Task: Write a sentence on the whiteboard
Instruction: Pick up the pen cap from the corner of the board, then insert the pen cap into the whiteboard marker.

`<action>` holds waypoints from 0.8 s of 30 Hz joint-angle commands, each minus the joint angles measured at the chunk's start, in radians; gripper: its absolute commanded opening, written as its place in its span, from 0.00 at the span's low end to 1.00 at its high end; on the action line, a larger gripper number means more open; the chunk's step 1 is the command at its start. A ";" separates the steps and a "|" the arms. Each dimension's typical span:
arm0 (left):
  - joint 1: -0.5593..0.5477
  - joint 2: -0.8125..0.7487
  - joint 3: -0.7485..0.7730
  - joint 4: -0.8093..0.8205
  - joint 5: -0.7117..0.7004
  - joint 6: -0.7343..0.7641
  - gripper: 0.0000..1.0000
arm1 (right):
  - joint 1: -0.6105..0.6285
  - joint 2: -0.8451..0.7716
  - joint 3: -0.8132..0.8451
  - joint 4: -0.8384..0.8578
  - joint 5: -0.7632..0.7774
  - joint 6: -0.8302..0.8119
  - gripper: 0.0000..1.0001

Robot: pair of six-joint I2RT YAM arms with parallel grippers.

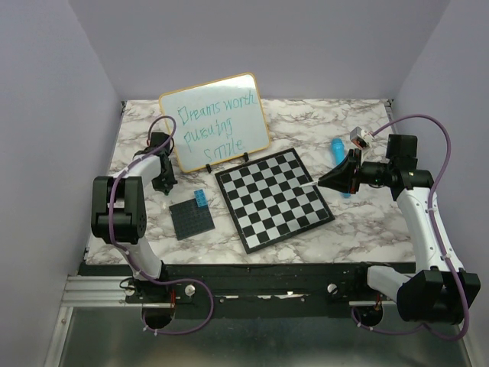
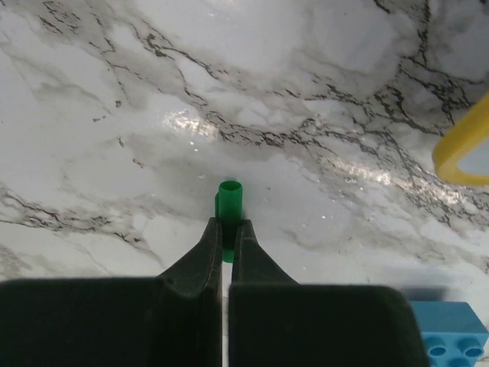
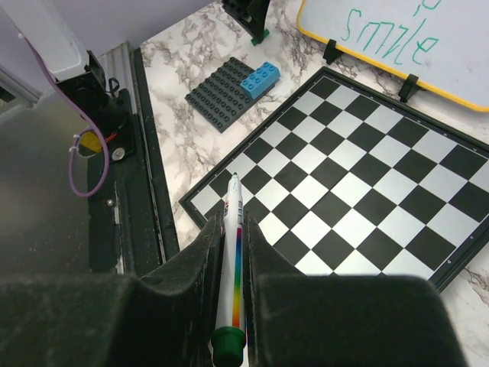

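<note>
The whiteboard (image 1: 216,122), yellow-framed, stands propped at the back left; its corner (image 2: 466,149) also shows in the left wrist view. The sentence (image 1: 218,126) runs in teal over three lines, with "smile" (image 3: 386,38) as the lowest. My right gripper (image 3: 231,222) is shut on a white marker (image 3: 235,260) with a rainbow stripe and green end, its tip over the chessboard (image 3: 367,176). My left gripper (image 2: 228,225) is shut on a small green cap (image 2: 229,200), low over the marble just off the near left corner of the whiteboard. Seen from above, the left gripper (image 1: 164,189) points down and the right gripper (image 1: 322,182) points left.
The chessboard (image 1: 273,197) lies in the middle of the table. A dark studded baseplate (image 1: 189,217) with a blue brick (image 1: 199,199) sits to its left, close to my left gripper. A blue cylinder (image 1: 337,147) lies at the back right. Small black stands (image 3: 332,52) hold up the whiteboard.
</note>
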 commanded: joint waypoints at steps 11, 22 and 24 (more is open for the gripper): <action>-0.060 -0.093 -0.029 -0.021 0.026 0.069 0.01 | -0.004 -0.012 0.017 -0.023 -0.031 -0.019 0.00; -0.139 -0.298 -0.092 0.004 0.279 0.076 0.00 | -0.004 0.011 0.006 -0.007 -0.042 -0.002 0.01; -0.174 -0.334 -0.109 0.015 0.312 0.082 0.00 | -0.004 0.015 0.000 0.003 -0.043 0.010 0.01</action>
